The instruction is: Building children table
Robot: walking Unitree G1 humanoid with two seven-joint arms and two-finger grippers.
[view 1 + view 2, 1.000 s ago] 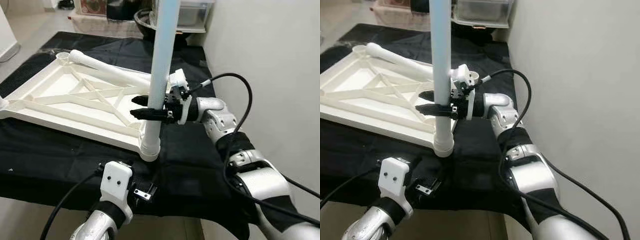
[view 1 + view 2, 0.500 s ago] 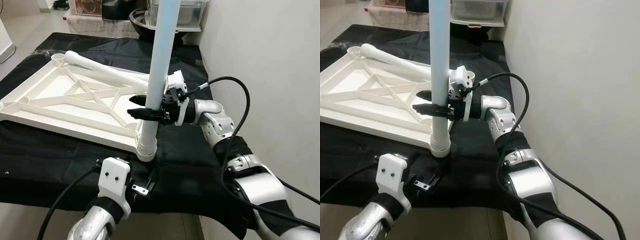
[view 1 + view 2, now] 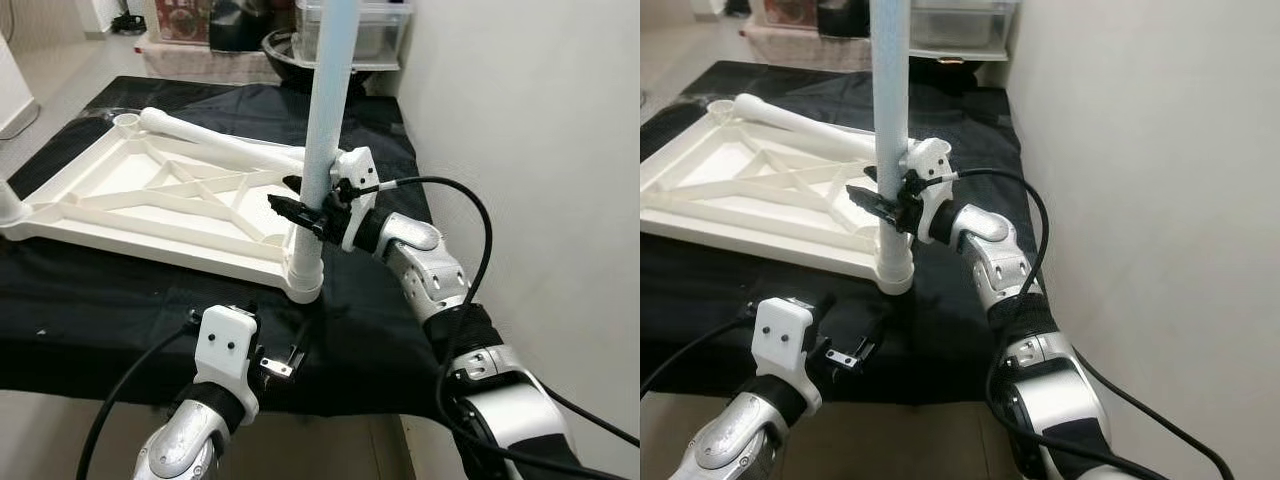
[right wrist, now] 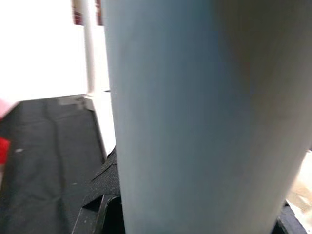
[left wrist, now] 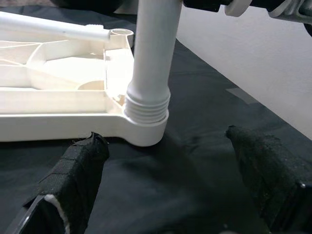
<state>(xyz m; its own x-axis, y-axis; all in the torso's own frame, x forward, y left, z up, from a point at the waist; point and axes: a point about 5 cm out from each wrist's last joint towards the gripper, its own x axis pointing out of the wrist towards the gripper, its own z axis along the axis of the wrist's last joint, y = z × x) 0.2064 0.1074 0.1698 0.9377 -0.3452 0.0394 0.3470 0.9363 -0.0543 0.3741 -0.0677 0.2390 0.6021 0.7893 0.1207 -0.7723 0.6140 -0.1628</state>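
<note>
At 10 o'clock of the head view lies the white table top (image 3: 150, 200), upside down on a black cloth (image 3: 90, 310), its ribbed underside facing up. A loose white leg (image 3: 215, 140) rests across its far edge, running from about 11 o'clock toward the centre.

Down at 7 o'clock the left gripper (image 3: 277, 363) sits low over the cloth, just in front of the table top's near corner. In the left wrist view its two black fingers (image 5: 78, 168) are spread wide apart with nothing between them, and the corner socket lies beyond the gap.

At the centre, an upright leg (image 3: 325, 130) stands in the corner socket (image 3: 303, 283), its threaded collar seated in the ring. The leg rises out of the top of the picture.

Just right of it, at about 3 o'clock from the leg, the right gripper (image 3: 297, 205) reaches in from the wall side. Its fingers (image 3: 868, 197) seem clamped on either side of the upright leg, though the right wrist view is too close to settle it; the pale tube looms large there. A white wall (image 3: 530, 150) stands on the right.
</note>
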